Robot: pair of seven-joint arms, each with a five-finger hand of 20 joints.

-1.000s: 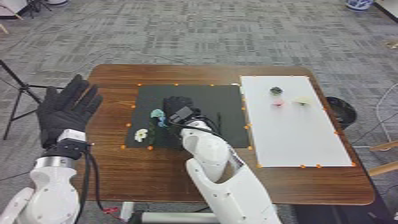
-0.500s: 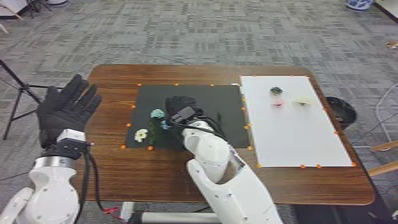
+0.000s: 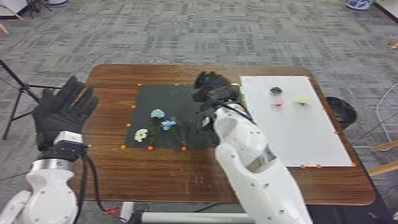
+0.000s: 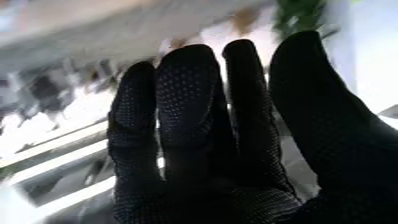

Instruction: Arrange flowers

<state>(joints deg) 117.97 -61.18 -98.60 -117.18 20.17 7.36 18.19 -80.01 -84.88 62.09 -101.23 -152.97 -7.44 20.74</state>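
Together on a black mat [image 3: 160, 96], a teal flower [image 3: 157, 114], a blue flower [image 3: 168, 124] and a white flower [image 3: 141, 134] lie in the head view; pink [image 3: 277, 102], pale [image 3: 302, 101] and dark blooms [image 3: 276, 90] rest on a white board [image 3: 306, 137]. The right hand [image 3: 211, 86] is at the mat's far right corner; the left hand [image 3: 60, 112] is open beside the table [image 3: 115, 172]. In the right wrist view, the right hand [image 4: 200, 185] is partly open, fingers curled.

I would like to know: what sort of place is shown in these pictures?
Probably a robotics lab or test room. A tripod stands on grey carpet, and the table bears a black mat and a white sheet, with orange marks along their edges.
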